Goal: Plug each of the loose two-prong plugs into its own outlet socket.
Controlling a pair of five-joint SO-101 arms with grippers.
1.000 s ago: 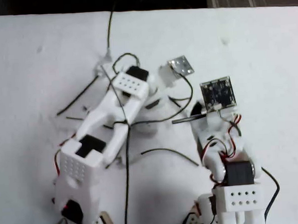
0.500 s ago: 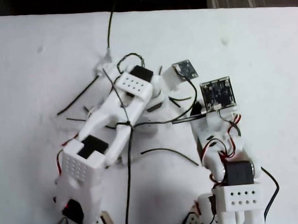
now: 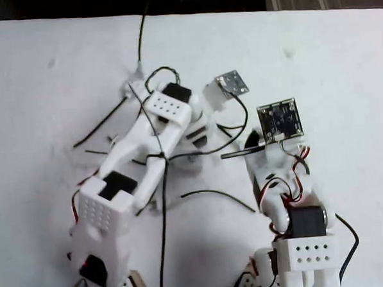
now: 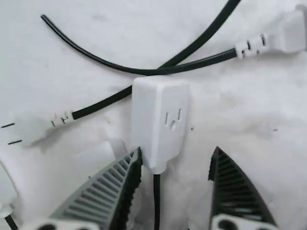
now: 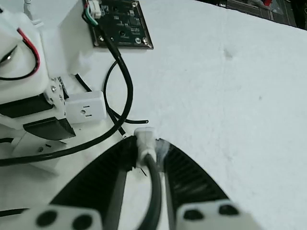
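Observation:
A white outlet socket (image 4: 160, 120) lies on the table with a black cable leaving its near end. My left gripper (image 4: 176, 153) stands open around that near end, one finger (image 4: 125, 178) touching the socket's corner. A loose white two-prong plug (image 4: 29, 132) on a black cord lies beside the socket, and another white plug (image 4: 284, 37) lies farther off. My right gripper (image 5: 146, 149) is shut on a white plug (image 5: 143, 135) with a black cord, held just above the table a short way from the socket (image 5: 86, 108). In the high view the left gripper (image 3: 197, 131) and right gripper (image 3: 246, 145) are close together mid-table.
Several loose black cords (image 3: 213, 197) cross the white table (image 3: 341, 65) around both arms. The left arm's camera board (image 5: 120, 21) sits near the right gripper. Open table stretches to the right and far side.
The left arm's wrist swung to the right half a second ago and has come back to where it was a second ago. The right arm has not moved.

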